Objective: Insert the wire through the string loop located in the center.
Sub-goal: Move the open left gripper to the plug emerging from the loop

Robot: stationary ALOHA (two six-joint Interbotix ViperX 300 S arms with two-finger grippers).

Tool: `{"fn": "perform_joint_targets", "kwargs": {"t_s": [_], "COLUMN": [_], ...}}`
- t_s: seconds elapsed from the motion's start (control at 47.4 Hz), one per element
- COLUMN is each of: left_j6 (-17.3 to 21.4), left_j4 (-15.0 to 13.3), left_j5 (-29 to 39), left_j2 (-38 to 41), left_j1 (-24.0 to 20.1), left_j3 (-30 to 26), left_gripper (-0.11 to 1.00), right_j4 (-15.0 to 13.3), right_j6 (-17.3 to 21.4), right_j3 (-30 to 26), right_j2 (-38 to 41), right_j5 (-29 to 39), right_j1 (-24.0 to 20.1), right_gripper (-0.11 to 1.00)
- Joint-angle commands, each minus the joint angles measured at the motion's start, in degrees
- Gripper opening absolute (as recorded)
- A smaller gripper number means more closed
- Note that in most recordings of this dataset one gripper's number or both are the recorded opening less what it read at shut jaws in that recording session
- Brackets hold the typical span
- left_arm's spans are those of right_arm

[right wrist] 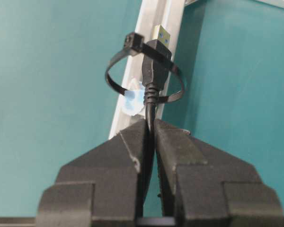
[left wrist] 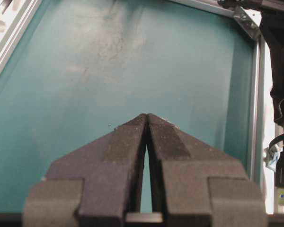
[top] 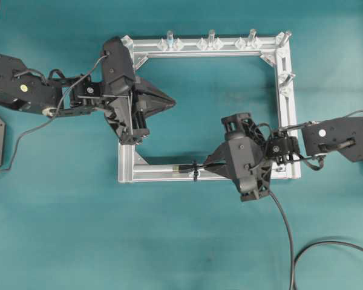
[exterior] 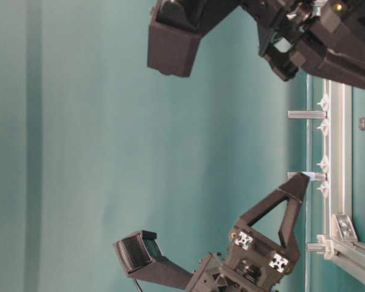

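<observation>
The black wire (right wrist: 151, 78) ends in a plug with a gold tip and is pinched just behind the plug by my right gripper (right wrist: 150, 124), which is shut on it. The plug body sits inside the string loop (right wrist: 114, 85), a thin black tie standing up on the silver bar (right wrist: 154, 16), and its tip pokes out beyond the loop. Seen from overhead, the right gripper (top: 215, 167) is over the frame's near bar, with the string loop (top: 195, 171) just to its left. My left gripper (top: 169, 101) hovers inside the frame, shut and empty (left wrist: 146, 116).
The silver frame (top: 285, 121) is a rectangle with upright pegs on its far bar (top: 211, 37) and right bar (top: 287, 77). The wire's slack (top: 285, 229) trails from the right gripper toward the lower right and curls on the teal table.
</observation>
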State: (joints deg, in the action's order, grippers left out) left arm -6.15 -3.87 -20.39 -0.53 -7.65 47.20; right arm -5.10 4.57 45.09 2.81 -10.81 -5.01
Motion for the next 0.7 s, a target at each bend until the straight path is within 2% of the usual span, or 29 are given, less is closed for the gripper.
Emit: {"fn": "perform_joint_targets", "kwargs": {"t_s": [0.0, 0.676], "left_j6": [-0.09, -0.09], "left_j4": [0.18, 0.09], "left_j5": [-0.26, -0.26], "left_j2": [-1.41, -1.41], "left_j1": [0.18, 0.18], "left_j3": [-0.97, -0.79], "left_gripper": [0.00, 0.00], "right_j4": [-0.09, -0.09], "right_j6": [-0.09, -0.18], "right_j3": [-1.58, -3.34], "right_j2": [-0.35, 1.32], "right_j5": [-0.44, -0.44], "right_j1": [0.26, 0.35], "right_gripper": [0.07, 0.07]}}
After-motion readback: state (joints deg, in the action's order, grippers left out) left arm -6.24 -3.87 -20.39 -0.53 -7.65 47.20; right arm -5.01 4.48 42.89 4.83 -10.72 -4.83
